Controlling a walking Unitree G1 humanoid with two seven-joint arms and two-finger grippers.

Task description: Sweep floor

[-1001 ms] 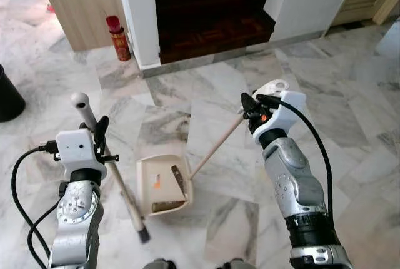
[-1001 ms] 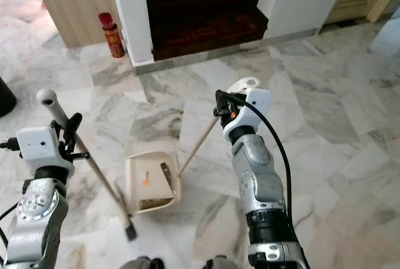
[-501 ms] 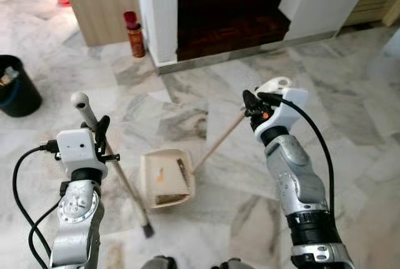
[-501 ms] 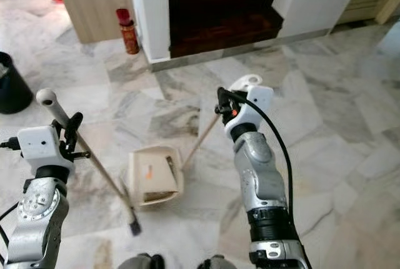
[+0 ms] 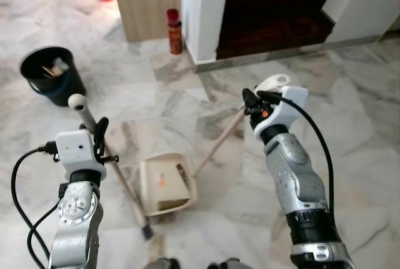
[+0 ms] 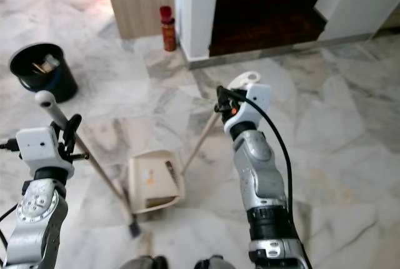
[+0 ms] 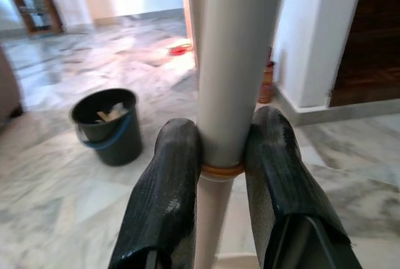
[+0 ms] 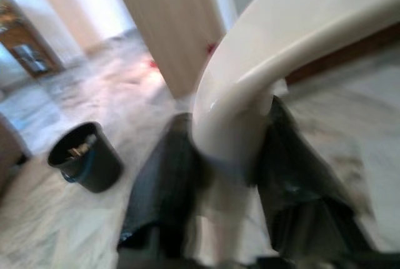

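My left gripper [image 5: 100, 136] is shut on the pale broom handle [image 5: 115, 167], which slants down to a dark brush head [image 5: 145, 232] on the marble floor. In the left wrist view its black fingers [image 7: 167, 200] clamp the broom handle [image 7: 230, 62]. My right gripper [image 5: 250, 103] is shut on the cream dustpan handle [image 5: 273, 83]; its long stick [image 5: 217, 145] runs down to the beige dustpan [image 5: 164, 184], which lies on the floor between my arms with dark debris inside. The right wrist view shows the cream handle [image 8: 275, 50] between blurred fingers [image 8: 164, 187].
A black bucket [image 5: 51, 75] with scraps stands on the floor at far left. A red spray can [image 5: 174, 31] stands by a wooden panel [image 5: 147, 0] and white wall corner [image 5: 200, 12]. Dark wooden stairs [image 5: 275, 12] rise behind. My feet [image 5: 162, 263] show at the bottom edge.
The camera has turned left: the bucket, can and stairs have shifted right in view. Both grippers keep their hold; broom and dustpan stay in about the same place relative to my arms.
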